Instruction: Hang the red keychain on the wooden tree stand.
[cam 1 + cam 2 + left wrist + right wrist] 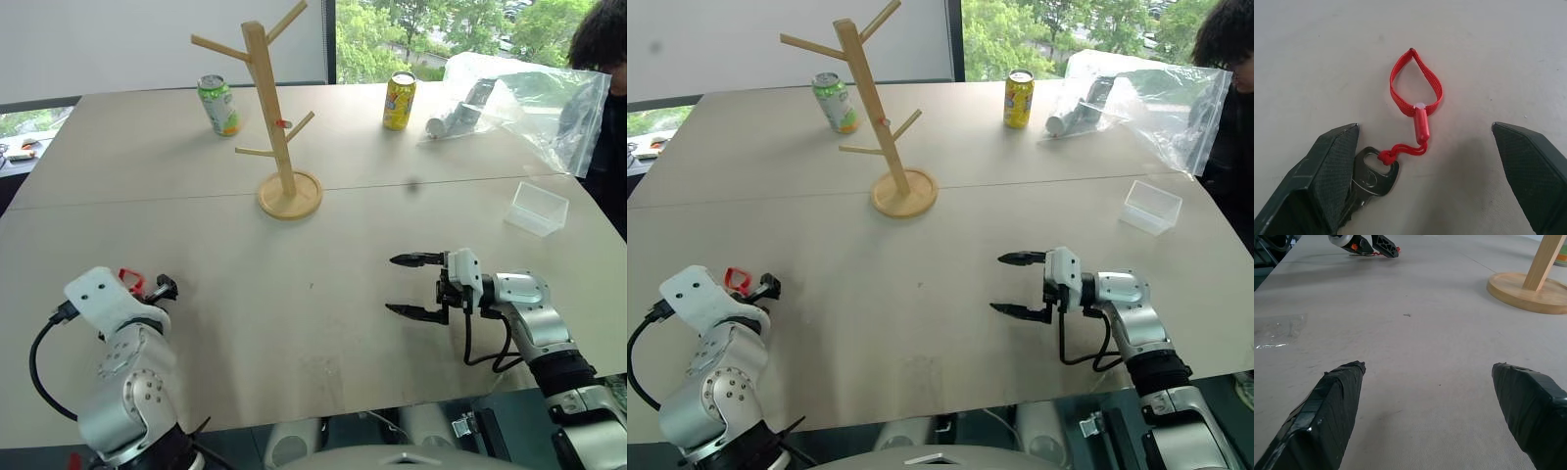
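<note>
The red keychain (1421,122) lies flat on the table, its strap loop pointing away from my left gripper (1425,128) and its dark key (1374,174) partly hidden under one finger. That gripper is open, with a finger on each side of the keychain, at the table's near left (147,286). The wooden tree stand (269,108) is upright at the table's middle back on its round base (290,194). My right gripper (392,284) hovers open and empty at the near right, pointing left.
A green can (218,104) stands left of the stand and a yellow can (399,100) to its right. A clear plastic bag (519,98) and a small clear box (537,208) lie at the right. A person (602,59) is at the far right edge.
</note>
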### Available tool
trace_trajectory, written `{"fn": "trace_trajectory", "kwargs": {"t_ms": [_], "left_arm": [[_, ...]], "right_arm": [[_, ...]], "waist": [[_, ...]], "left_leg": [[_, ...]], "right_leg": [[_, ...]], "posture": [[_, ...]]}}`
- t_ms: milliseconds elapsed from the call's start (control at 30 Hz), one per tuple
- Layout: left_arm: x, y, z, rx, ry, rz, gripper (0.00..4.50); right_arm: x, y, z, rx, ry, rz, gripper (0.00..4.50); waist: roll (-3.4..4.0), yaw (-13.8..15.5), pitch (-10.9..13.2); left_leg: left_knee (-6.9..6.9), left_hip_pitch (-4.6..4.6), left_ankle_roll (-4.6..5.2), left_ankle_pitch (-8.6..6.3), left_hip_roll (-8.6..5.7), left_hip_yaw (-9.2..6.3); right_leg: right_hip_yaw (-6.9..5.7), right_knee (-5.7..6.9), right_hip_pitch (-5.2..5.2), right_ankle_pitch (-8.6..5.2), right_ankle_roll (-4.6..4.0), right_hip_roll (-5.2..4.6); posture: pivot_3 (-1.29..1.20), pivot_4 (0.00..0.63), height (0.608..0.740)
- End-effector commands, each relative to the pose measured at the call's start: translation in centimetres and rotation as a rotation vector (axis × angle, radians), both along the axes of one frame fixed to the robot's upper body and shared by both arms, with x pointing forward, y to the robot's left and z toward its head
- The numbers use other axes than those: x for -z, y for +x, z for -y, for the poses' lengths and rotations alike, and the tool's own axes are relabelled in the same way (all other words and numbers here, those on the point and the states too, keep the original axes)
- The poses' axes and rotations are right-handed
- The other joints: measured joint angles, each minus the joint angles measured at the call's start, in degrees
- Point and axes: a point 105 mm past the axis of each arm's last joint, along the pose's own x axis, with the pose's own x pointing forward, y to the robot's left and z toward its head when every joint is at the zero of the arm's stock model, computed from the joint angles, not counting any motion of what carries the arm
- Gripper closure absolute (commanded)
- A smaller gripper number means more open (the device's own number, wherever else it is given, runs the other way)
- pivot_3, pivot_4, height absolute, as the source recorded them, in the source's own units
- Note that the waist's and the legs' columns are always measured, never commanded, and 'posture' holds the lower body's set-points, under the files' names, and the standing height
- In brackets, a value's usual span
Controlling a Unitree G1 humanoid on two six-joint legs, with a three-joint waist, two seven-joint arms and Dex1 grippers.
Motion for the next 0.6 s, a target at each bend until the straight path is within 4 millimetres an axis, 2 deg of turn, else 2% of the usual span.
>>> {"fn": "trace_trajectory", "kwargs": {"t_ms": [33,233,300,600], "left_arm": [[-0.49,-0.26,-0.74,-0.029,0.018,0.005,0.78],[-0.43,-0.16,-0.59,-0.023,0.015,0.001,3.32],[-0.46,-0.14,-0.59,-0.023,0.016,0.000,4.34],[-0.74,0.01,-0.59,-0.024,0.021,0.007,4.43]], "right_arm": [[-1.25,-0.04,0.24,0.008,0.026,0.044,0.00],[-1.29,-0.15,0.27,0.014,0.029,0.039,0.00],[-1.32,-0.17,0.29,0.015,0.029,0.038,0.00],[-2.07,-0.31,0.27,0.000,0.056,0.026,0.00]], "waist": [[0.00,0.0,0.0],[0.00,0.3,0.0],[0.00,0.4,0.0],[0.00,0.6,0.0]], "left_leg": [[0.00,0.00,0.00,0.00,0.00,0.00],[0.00,0.00,0.00,0.00,0.00,0.00],[0.00,0.00,0.00,0.00,0.00,0.00],[0.00,0.00,0.00,0.00,0.00,0.00]], "right_leg": [[0.00,0.00,0.00,0.00,0.00,0.00],[0.00,0.00,0.00,0.00,0.00,-0.01],[0.00,0.00,0.00,0.00,0.00,-0.02],[0.00,0.00,0.00,0.00,0.00,-0.04]], "posture": [[0.00,0.150,0.740],[0.00,0.150,0.740],[0.00,0.150,0.740],[0.00,0.150,0.740]]}}
